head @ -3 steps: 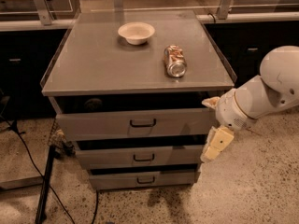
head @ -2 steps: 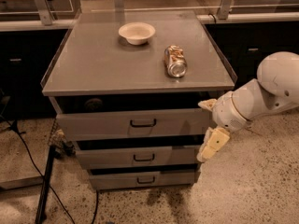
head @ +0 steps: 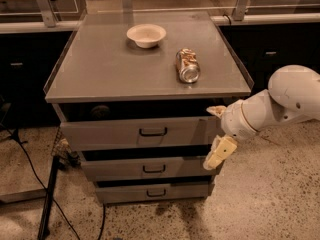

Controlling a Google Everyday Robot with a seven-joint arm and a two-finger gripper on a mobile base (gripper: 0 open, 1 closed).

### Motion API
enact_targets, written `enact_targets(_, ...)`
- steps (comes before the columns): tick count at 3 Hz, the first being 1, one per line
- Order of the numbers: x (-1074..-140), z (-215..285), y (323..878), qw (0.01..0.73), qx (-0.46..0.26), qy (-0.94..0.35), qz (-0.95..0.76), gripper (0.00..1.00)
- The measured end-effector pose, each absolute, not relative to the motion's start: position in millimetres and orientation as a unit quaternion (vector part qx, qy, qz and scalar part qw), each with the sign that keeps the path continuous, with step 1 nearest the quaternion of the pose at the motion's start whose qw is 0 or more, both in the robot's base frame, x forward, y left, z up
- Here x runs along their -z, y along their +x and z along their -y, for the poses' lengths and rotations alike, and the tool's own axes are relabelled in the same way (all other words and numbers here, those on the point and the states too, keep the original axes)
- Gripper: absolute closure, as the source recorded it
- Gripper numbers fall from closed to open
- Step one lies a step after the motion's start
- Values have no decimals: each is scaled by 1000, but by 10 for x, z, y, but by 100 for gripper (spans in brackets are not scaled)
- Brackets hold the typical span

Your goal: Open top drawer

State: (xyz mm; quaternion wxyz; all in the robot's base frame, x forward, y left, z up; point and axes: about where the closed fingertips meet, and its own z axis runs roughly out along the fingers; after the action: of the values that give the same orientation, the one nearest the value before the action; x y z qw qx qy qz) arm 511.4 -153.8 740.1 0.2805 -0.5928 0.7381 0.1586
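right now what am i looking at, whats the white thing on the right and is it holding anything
The white thing is a robot arm on a mobile base. At its end is the gripper, a two-finger claw. This moment is shown from a single camera, looking down at the front of a grey cabinet; where that camera is mounted is not known.

The gripper sits at the right end of the top drawer. Its two pale fingers are spread apart, one near the drawer's upper corner and one lower down, and it holds nothing. The job is to open that drawer, which has a small black handle at its centre.

Below it are a middle drawer and a bottom drawer, both narrower. On the cabinet top are a white bowl and a drink can lying on its side.
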Motion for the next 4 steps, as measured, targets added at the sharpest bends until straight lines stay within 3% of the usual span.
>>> enact_targets(4, -6908, 1340, 5519, 268, -133, -627, -719, 0)
